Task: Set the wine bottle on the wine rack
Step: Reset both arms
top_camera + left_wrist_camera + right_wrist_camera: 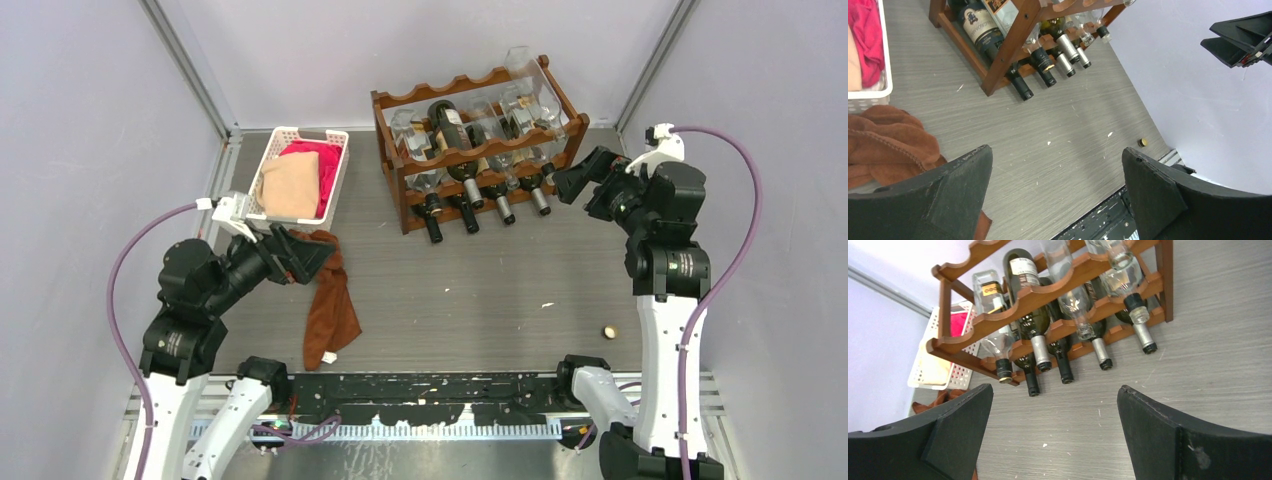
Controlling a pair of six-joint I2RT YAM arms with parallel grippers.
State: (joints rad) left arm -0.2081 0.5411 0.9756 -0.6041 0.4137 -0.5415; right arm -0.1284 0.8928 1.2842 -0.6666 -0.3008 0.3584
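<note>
Grey table [470,290] opens mid-frame; my left pincer [1055,155] and right pincer [1054,390] gape; reddish scalloped rack [440,96], upper centre, holds bottles [450,125].

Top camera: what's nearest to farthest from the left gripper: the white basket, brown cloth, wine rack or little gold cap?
From the left gripper:
1. Brown cloth, right beside its tips, near left.
2. White basket, just behind it, back left.
3. Wine rack, back middle.
4. Gold cap, far over on the right.
</note>
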